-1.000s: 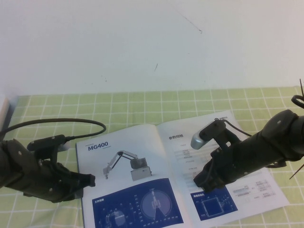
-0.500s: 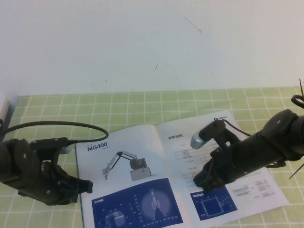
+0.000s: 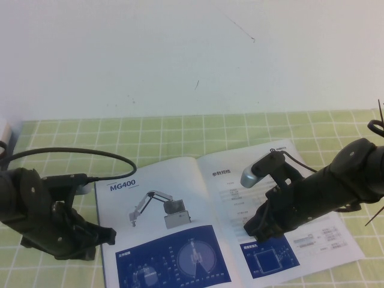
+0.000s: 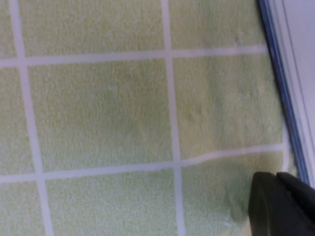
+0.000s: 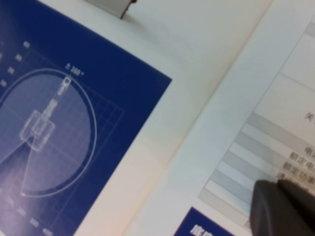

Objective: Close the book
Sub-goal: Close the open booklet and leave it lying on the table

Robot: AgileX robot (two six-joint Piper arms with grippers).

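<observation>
One book [image 3: 174, 198]: left hand [image 3: 110, 234] beside, right hand [image 3: 249, 227] covering.

The book [image 3: 180, 186] lies open and flat on the green checked cloth [image 3: 180, 135], toward its near edge, slightly askew. Its left page shows "MG400", an arm drawing and a blue panel; its right page shows text and tables. The left gripper [image 3: 111, 233], pinched together, sits at its left edge. The right gripper [image 3: 248, 229], likewise closed, is low over the right page.
</observation>
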